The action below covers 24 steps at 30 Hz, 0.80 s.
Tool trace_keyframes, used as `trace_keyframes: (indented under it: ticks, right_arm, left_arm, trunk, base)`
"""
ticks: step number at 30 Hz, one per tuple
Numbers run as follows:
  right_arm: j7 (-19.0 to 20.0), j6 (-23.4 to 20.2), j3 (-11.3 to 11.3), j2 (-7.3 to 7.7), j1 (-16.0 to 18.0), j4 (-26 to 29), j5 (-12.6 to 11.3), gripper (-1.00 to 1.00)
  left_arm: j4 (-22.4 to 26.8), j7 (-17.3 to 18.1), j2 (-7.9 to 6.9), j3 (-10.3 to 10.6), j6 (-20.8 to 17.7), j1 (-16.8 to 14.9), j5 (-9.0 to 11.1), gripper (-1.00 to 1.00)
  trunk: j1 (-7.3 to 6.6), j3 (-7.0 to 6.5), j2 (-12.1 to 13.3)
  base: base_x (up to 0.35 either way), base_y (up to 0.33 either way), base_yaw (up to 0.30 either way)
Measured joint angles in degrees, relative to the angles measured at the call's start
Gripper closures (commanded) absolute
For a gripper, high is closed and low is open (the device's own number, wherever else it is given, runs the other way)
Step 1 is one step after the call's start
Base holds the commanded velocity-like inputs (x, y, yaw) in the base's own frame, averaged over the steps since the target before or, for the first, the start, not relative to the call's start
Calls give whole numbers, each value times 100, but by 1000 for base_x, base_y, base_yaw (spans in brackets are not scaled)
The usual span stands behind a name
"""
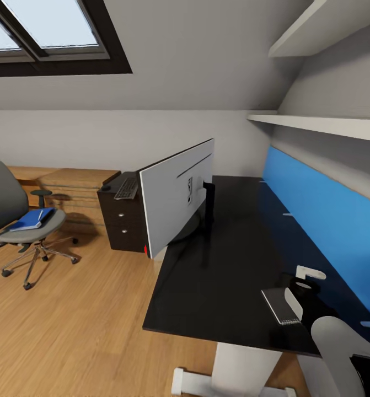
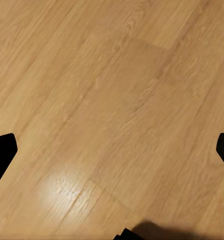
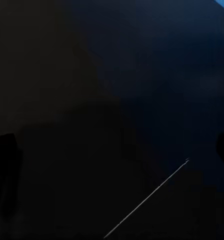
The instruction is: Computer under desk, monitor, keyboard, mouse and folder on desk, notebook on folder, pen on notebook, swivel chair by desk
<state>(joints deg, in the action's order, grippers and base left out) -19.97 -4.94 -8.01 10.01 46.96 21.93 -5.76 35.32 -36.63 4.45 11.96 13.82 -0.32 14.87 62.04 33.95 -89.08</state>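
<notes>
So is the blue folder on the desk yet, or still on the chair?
Still on the chair. The head view shows the blue folder lying flat on the swivel chair's grey seat, out on the wood floor, apart from the desk.

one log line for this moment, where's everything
blue folder: on grey swivel chair | silver-backed monitor: on black desk | grey keyboard: on black drawer unit | left hand: open over floor

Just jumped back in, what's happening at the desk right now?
Nothing is being held. The monitor stands on the desk, the notebook lies near its front edge by the right arm. The keyboard sits on the drawer unit, and the folder is on the chair.
</notes>
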Motion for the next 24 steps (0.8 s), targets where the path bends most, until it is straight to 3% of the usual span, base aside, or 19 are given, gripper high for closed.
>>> trace_keyframes:
  ticks: [24]
  right_arm:
    - [18, 9, 13, -5, 0, -1, -5, -100]
  left_arm:
    - [-1, 0, 0, 9, 0, 0, 0, -100]
  trunk:
    - [2, 0, 0]
  base:
    - [-152, 0, 0]
